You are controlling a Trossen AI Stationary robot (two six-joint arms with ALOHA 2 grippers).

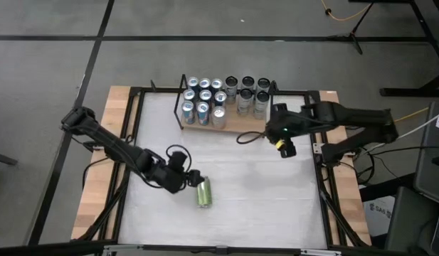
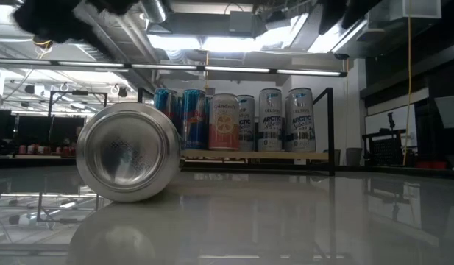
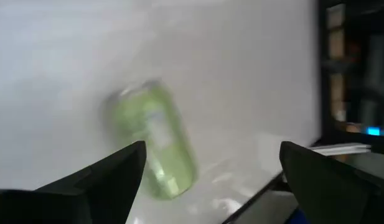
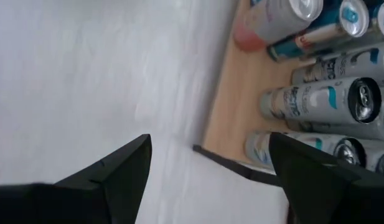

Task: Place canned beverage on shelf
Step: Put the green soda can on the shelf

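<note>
Can (image 1: 204, 193) lying sideways, rigid, slick, likely rolling.
I'm hovering the left gripper (image 1: 190, 177) spread and empty beside it, aiming across its round body.

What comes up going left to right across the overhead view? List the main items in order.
Left gripper, open, beside the green can → green aluminium can lying on its side → light wooden shelf with black wire ends, carrying upright cans → right gripper, open, by the shelf's right end.
</note>
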